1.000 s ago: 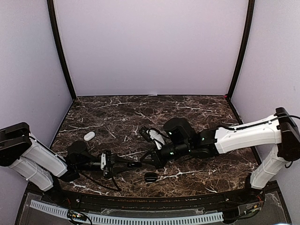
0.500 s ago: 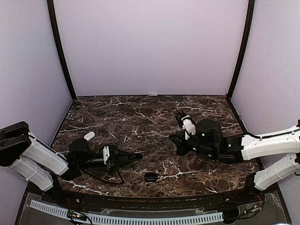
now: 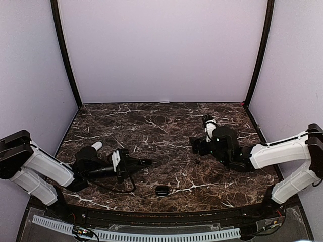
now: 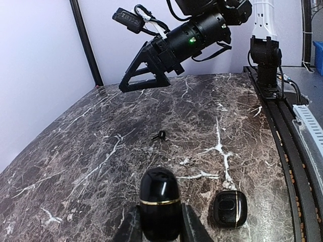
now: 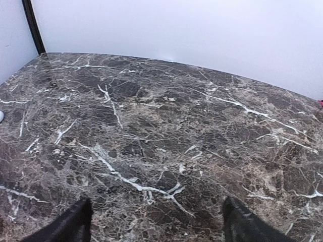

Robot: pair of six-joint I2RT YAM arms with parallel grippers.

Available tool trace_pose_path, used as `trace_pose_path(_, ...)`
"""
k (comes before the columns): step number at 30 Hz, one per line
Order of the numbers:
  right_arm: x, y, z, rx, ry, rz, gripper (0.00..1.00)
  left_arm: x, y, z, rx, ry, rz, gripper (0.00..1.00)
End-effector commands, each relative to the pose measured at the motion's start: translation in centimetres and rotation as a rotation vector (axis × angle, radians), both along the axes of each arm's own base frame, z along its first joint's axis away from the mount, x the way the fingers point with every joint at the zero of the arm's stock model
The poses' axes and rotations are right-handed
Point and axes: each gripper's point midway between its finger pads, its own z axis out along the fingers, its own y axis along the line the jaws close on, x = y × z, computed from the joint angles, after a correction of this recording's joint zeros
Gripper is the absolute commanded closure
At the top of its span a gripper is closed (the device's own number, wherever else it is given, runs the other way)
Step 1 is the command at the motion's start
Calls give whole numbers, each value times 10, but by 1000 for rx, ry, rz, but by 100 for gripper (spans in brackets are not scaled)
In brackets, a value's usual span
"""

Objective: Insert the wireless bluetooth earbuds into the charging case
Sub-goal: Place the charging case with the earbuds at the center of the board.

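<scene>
Arms (image 3: 45,169) outstretched low, left hand (image 4: 160,229) around black case (image 4: 160,199).

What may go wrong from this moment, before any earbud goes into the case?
1. The left pincer holds the glossy black case only by its near end; it may slip or twist.
2. The small black earbud lies loose on the dark marble table, easy to miss or knock away.
3. A second black case lies close beside the left pincer and may be bumped.

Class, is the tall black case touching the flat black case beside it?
Apart: the left wrist view shows marble between the tall black case and the flat black case.
</scene>
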Motion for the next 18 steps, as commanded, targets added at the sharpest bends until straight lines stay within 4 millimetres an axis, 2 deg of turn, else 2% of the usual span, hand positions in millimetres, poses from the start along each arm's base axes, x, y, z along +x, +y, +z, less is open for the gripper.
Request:
trace_pose_path(1, 8, -12, 15, 15, -113, -56, 1, 11, -1, 10, -33, 17, 35, 95)
trace_pose_path(5, -6, -22, 23, 20, -254, 3, 1, 11, -1, 10, -33, 22, 32, 95)
trace_pose_path(10, -13, -14, 17, 28, -234, 76, 1, 16, -2, 6, -30, 50, 49, 96)
trace_pose_path(14, -12, -11, 15, 43, -234, 79, 1, 31, -2, 1, -30, 139, 100, 96)
trace_pose_path(18, -9, -10, 17, 43, -238, 69, 2, 54, 7, -2, -52, 249, 173, 96)
